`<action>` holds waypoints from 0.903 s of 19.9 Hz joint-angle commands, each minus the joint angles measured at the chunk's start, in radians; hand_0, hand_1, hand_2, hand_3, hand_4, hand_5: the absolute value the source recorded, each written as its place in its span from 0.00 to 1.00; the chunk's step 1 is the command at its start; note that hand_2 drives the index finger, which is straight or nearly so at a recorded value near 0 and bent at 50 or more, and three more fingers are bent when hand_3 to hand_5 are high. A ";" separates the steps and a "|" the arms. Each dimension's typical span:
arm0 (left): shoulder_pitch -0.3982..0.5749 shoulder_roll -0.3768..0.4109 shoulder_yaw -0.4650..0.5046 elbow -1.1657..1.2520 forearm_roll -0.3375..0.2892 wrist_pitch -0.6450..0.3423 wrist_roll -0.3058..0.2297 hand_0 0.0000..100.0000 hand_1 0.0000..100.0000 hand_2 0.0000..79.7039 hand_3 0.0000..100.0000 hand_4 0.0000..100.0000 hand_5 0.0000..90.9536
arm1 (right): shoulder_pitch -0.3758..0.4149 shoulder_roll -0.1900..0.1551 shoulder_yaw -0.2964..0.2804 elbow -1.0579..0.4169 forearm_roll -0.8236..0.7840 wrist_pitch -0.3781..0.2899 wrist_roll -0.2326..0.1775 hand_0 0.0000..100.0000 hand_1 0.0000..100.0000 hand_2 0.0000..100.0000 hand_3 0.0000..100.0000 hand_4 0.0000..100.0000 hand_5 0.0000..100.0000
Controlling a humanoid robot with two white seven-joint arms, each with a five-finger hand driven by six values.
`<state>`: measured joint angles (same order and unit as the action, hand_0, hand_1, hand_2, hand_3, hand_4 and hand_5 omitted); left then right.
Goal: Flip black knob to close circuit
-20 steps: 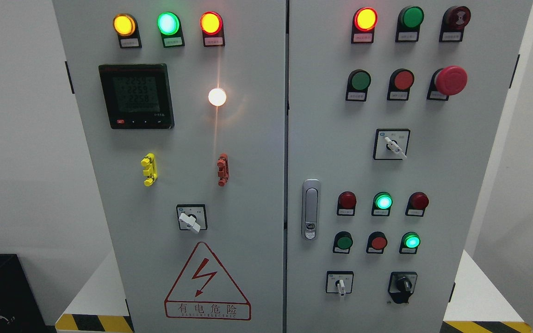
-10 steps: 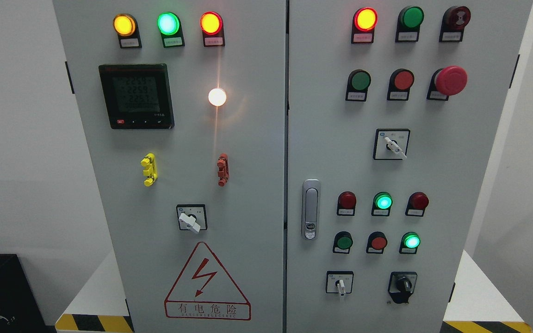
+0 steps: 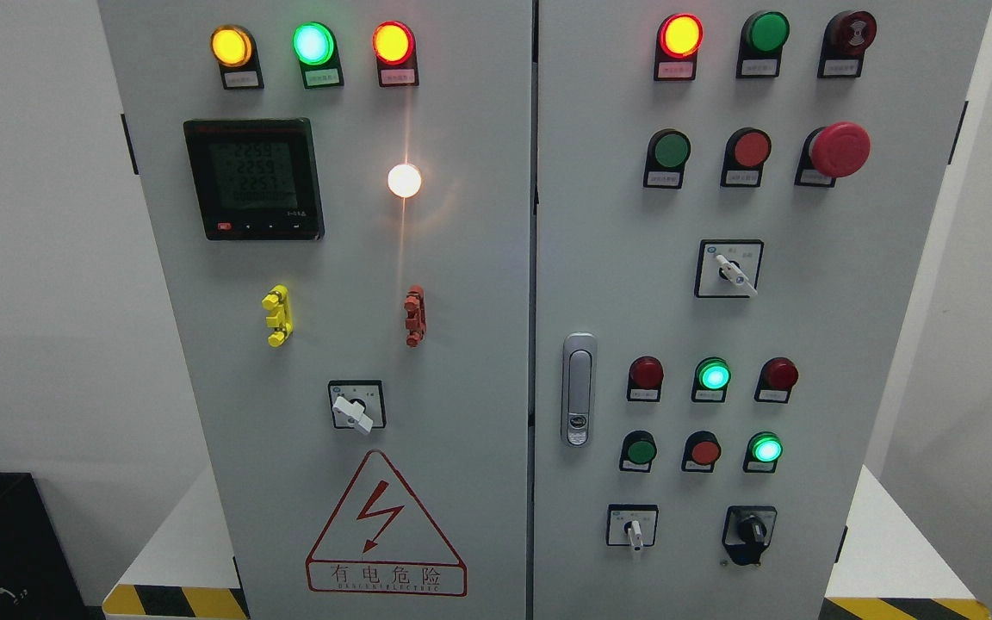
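A black rotary knob [image 3: 752, 529] sits on a black plate at the lower right of the grey cabinet's right door [image 3: 806, 327]. Its handle points roughly upward, tilted slightly left. To its left is a small white-handled selector switch [image 3: 634, 529]. Neither of my hands nor either arm shows in the head view.
The right door carries red and green push buttons, lit green lamps [image 3: 712, 375], a red mushroom stop button [image 3: 840, 149], another white selector [image 3: 730, 269] and a metal door latch [image 3: 579, 389]. The left door holds a meter [image 3: 253, 178], indicator lamps and a warning triangle [image 3: 385, 527].
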<state>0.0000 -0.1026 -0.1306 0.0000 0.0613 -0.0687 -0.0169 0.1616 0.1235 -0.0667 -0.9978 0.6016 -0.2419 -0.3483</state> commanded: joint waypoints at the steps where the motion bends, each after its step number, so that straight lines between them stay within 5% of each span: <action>1: 0.021 0.000 0.000 -0.023 0.000 0.000 0.000 0.12 0.56 0.00 0.00 0.00 0.00 | 0.032 -0.001 -0.007 -0.372 0.193 0.025 0.024 0.00 0.06 0.87 0.98 0.86 0.93; 7: 0.021 0.000 0.000 -0.023 0.000 0.000 0.000 0.12 0.56 0.00 0.00 0.00 0.00 | 0.029 -0.001 -0.038 -0.544 0.305 0.125 0.121 0.00 0.06 0.87 0.98 0.87 0.96; 18: 0.021 0.000 0.000 -0.023 0.000 0.000 0.000 0.12 0.56 0.00 0.00 0.00 0.00 | -0.031 0.001 -0.073 -0.691 0.464 0.219 0.167 0.00 0.06 0.87 0.99 0.88 0.97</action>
<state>0.0000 -0.1026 -0.1307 0.0000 0.0614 -0.0687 -0.0169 0.1564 0.1232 -0.1120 -1.4765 0.9873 -0.0425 -0.1976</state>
